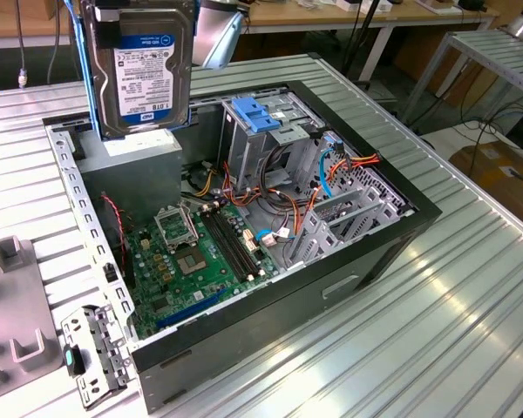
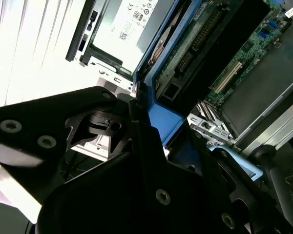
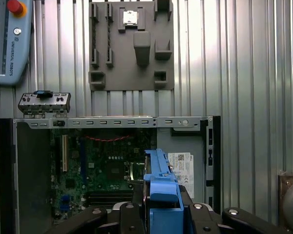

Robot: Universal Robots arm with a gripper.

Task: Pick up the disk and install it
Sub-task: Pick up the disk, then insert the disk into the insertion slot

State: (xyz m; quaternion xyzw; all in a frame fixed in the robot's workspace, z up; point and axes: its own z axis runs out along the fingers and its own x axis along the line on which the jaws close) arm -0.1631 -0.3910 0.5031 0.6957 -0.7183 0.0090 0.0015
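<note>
Disk (image 1: 148, 70) upright above the open computer case (image 1: 349, 279), its blue rails clamped in the gripper (image 3: 163, 212)

The end effector (image 3: 163, 215) grips the blue-railed disk (image 3: 158, 168) over the open computer case (image 3: 107, 122).

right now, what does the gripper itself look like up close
The gripper is matte black all over, built from flat, angular plates with bevelled edges. Small round silver screw heads sit recessed in those plates in both wrist views. The jaws are the same black, thick and blocky.
</note>
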